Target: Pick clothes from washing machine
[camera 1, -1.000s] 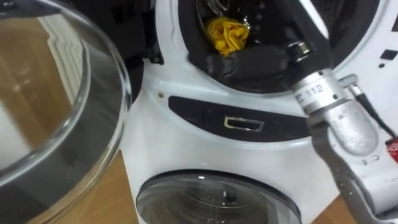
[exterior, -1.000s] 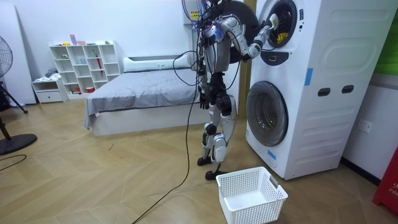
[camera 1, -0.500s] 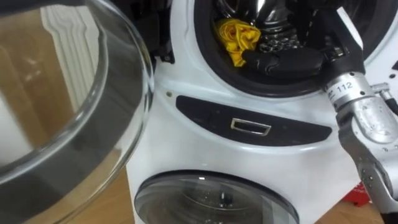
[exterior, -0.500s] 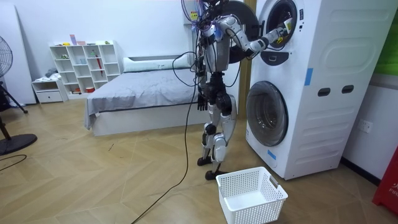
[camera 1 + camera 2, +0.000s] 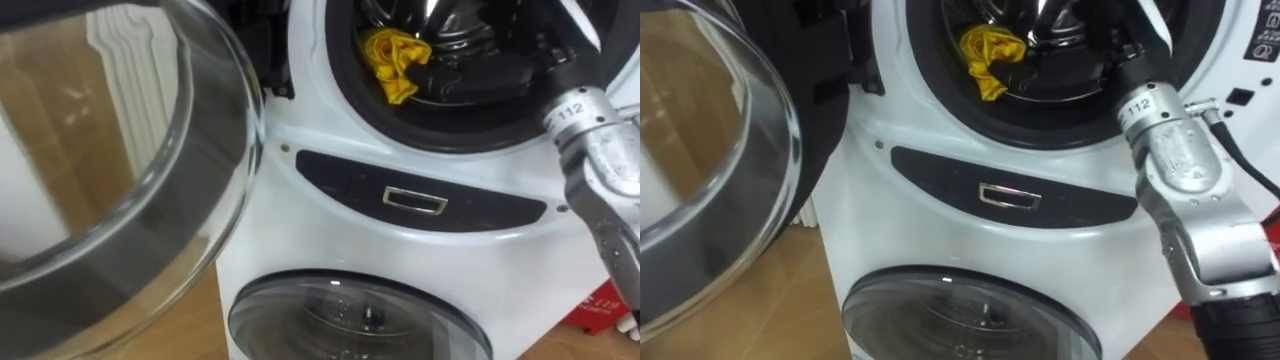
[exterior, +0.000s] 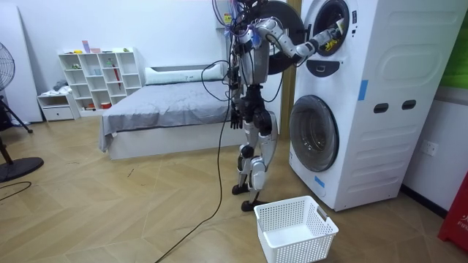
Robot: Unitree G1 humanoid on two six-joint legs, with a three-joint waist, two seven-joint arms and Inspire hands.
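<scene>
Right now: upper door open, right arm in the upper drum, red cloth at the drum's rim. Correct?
Not red: the cloth is yellow, per the left eye view. The upper door is open and the right arm reaches into the upper drum.

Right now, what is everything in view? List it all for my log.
washing machine: one stacked unit, white, room view's right
upper door: one, clear glass, swung open to the robot's left
lower door: one, glass, closed
cloth: one, yellow, in the upper drum, left side
basket: one, white, on the floor before the machine
bed: one, grey, by the far wall
shelf: one, white, room view's left
fan: at least one, dark, room view's left edge
red object: one, floor right of the machine, too cropped to identify
right hand: dark, inside the upper drum, right of the cloth
left hand: dark, hanging at the robot's side
</scene>
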